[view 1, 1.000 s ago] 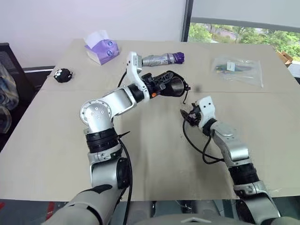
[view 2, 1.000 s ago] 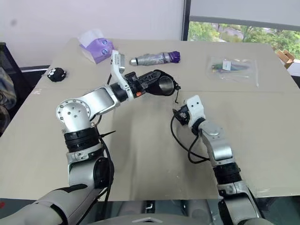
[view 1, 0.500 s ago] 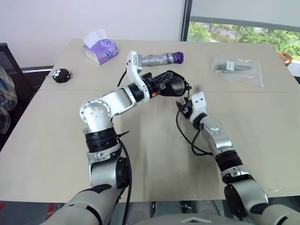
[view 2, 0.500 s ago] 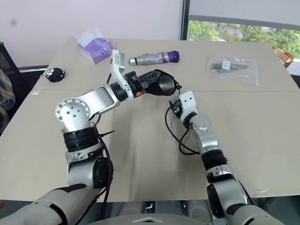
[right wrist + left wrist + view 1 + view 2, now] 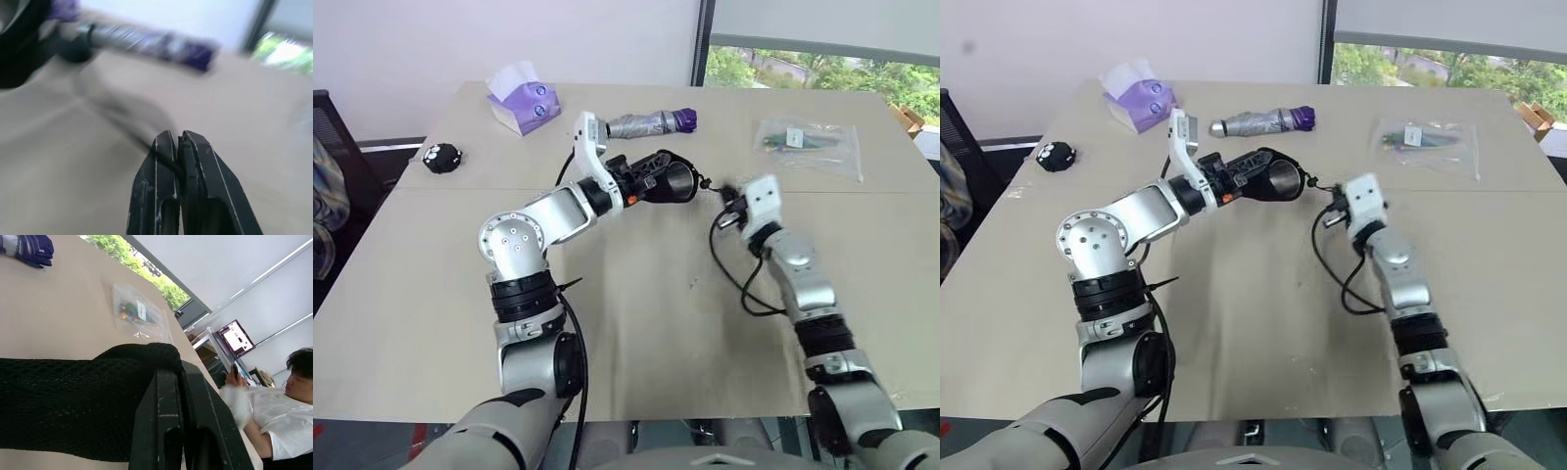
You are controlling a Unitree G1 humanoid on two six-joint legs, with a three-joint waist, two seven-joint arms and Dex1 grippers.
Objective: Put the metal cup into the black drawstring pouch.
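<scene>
The left claw (image 5: pixel 646 186) stays clamped on the pouch (image 5: pixel 671 181), held above the table (image 5: pixel 636 323) with the cup (image 5: pixel 681 179) gleaming inside its mouth. The right claw (image 5: pixel 724 204) has swung up beside the mouth and pinched together on the cord (image 5: pixel 139 139), so tightening the pouch looks next.

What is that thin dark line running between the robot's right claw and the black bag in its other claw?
It is the pouch's cord: the right gripper pinches its end, and it stretches across to the black drawstring pouch. The head views show it.
</scene>
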